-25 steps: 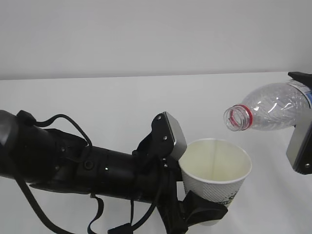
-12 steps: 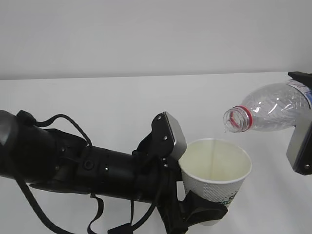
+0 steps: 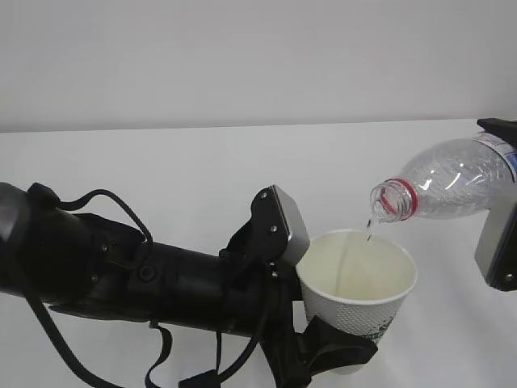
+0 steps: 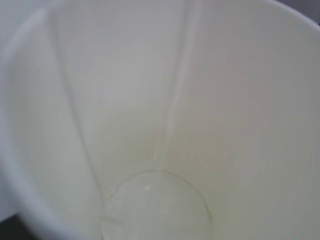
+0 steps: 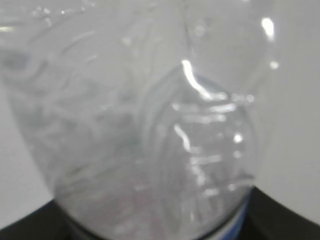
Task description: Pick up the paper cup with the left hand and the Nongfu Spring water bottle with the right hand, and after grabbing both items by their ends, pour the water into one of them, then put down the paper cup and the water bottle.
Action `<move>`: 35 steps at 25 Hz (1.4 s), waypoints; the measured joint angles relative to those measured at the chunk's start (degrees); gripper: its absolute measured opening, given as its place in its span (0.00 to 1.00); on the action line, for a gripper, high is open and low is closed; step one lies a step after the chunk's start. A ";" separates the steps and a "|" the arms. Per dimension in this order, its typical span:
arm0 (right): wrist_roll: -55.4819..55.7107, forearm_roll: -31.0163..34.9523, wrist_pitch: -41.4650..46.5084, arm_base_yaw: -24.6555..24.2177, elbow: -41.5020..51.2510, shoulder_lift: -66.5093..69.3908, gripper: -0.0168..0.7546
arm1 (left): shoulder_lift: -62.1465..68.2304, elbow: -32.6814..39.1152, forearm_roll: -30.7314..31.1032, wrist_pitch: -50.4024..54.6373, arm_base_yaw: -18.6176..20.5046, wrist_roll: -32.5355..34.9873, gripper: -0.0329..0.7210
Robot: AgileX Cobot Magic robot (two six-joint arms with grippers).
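My left gripper (image 3: pixel 346 349) is shut on the lower part of the white paper cup (image 3: pixel 359 283) and holds it upright at the front. The clear Nongfu Spring water bottle (image 3: pixel 452 190) lies tilted above the cup's right side, its red-ringed mouth (image 3: pixel 389 198) pointing down-left. My right gripper (image 3: pixel 499 184) is shut on the bottle's far end at the frame's right edge. A thin stream of water (image 3: pixel 368 230) falls into the cup. The left wrist view looks into the cup (image 4: pixel 100 100), where water (image 4: pixel 155 210) pools at the bottom. The bottle (image 5: pixel 150 125) fills the right wrist view.
The white table (image 3: pixel 161 162) runs back to a plain white wall. My bulky black left arm (image 3: pixel 121 275) with looping cables takes up the lower left. A grey plate (image 3: pixel 291 226) on its wrist stands just left of the cup's rim.
The bottle has tipped slightly further down. Water now runs from its mouth into the cup, where one second ago none fell. The cup and the left arm have stayed put.
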 joint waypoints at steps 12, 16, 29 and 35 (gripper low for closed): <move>0.00 0.00 0.00 0.00 0.00 0.00 0.57 | 0.00 0.00 0.00 0.00 0.00 0.00 0.74; -0.04 0.05 0.00 0.00 0.00 0.00 0.57 | 0.00 0.00 0.00 0.00 0.00 0.00 0.74; -0.13 0.55 -0.13 0.00 0.00 0.00 0.57 | 0.00 0.00 0.00 0.00 0.00 0.00 0.74; -0.13 0.55 -0.13 0.00 0.00 0.00 0.57 | 0.00 0.00 0.00 0.00 0.00 0.00 0.74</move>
